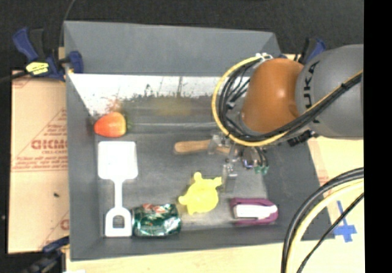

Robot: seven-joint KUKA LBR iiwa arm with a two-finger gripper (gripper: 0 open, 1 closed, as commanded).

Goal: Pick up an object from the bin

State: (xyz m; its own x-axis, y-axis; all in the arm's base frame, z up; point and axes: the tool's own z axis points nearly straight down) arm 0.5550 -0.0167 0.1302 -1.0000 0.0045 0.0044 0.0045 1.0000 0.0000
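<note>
- Claw [229, 164] is seen low inside the bin [171, 45], a little toward 3 o'clock of the floor's middle and beneath the arm's orange cover [272, 97]. Whether it is open or closed cannot be told, and nothing is seen gripped in it.
- Two things are taken as the nearest candidates. A lumpy yellow toy [199, 195] lies just beside the claw at its 7 o'clock. A brown wooden stick [193, 146] is laid flat at its 10 o'clock, with one end reaching up to the claw's metal.
- Which of the two is aimed at cannot be settled, and contact with either cannot be confirmed.
- A purple-and-white thing [253, 210] is found at the claw's 5 o'clock, near but apart.
- Well apart, on the bin's 9 o'clock side, a white spatula [116, 161] is laid with its handle toward 6 o'clock. An orange-red round fruit [110, 125] sits at the blade's 12 o'clock, and a crumpled green packet [156, 220] lies just beside the handle's end.
- The step in hand is judged to be the approach, with no grasp yet made.
- For the next move, one thing must be chosen and the claw centred over it, which for the yellow toy means a shift toward 7 o'clock. The claw must then be spread enough to straddle the thing, lowered to the floor and closed.
- A straight lift, kept clear of the neighbouring things and the walls, would then be called for.
</note>
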